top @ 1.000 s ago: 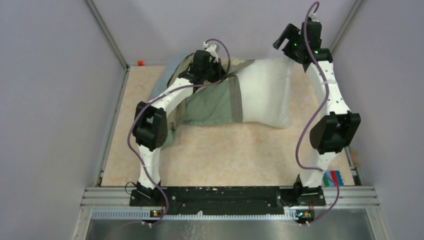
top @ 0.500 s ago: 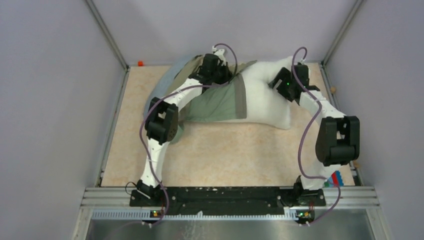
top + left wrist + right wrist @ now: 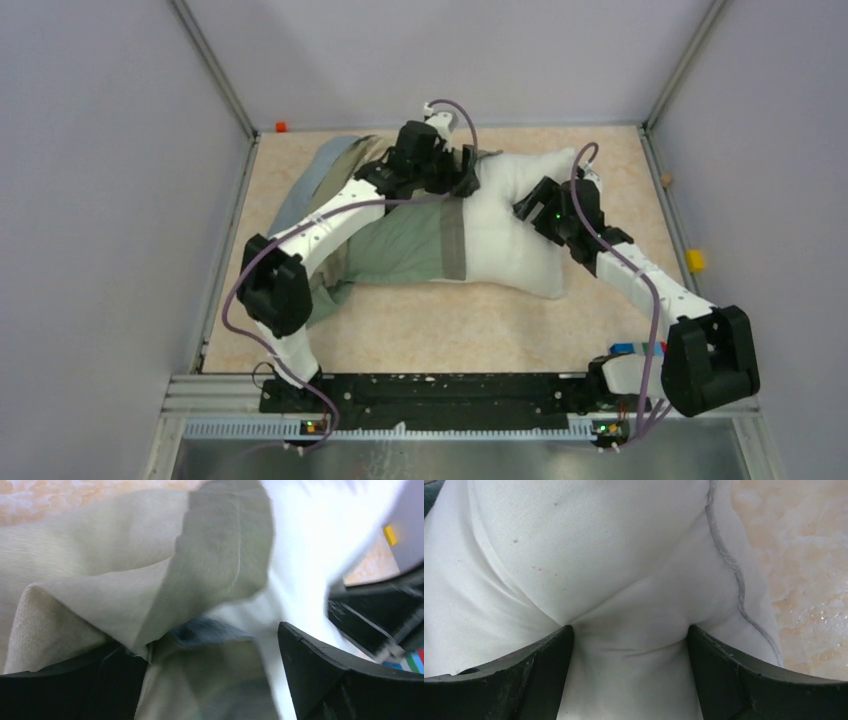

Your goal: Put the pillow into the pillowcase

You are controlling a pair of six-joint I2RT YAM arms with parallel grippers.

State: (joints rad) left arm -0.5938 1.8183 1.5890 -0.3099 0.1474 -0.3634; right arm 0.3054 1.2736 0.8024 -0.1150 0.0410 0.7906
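The white pillow [image 3: 515, 215] lies at the back of the table, its left part inside the grey-green pillowcase [image 3: 405, 240]. My left gripper [image 3: 465, 170] sits at the far edge of the case's mouth, jaws wide open. In the left wrist view the pillowcase [image 3: 100, 580] hem hangs loose between the left gripper's [image 3: 210, 680] fingers, with the pillow [image 3: 310, 555] beyond. My right gripper [image 3: 530, 205] is pressed into the pillow's bare right half. In the right wrist view the pillow [image 3: 599, 545] bulges between the spread fingers of the right gripper [image 3: 629, 645], which stands open.
Grey walls close in the table on three sides. A small orange thing [image 3: 281, 127] sits in the back left corner. A yellow block [image 3: 694, 261] lies by the right wall, and a coloured block [image 3: 640, 350] by the right arm's base.
My left gripper has opened and let go of the pillowcase hem. The right arm has come down from the air onto the pillow, and the pillow has shifted left and nearer.
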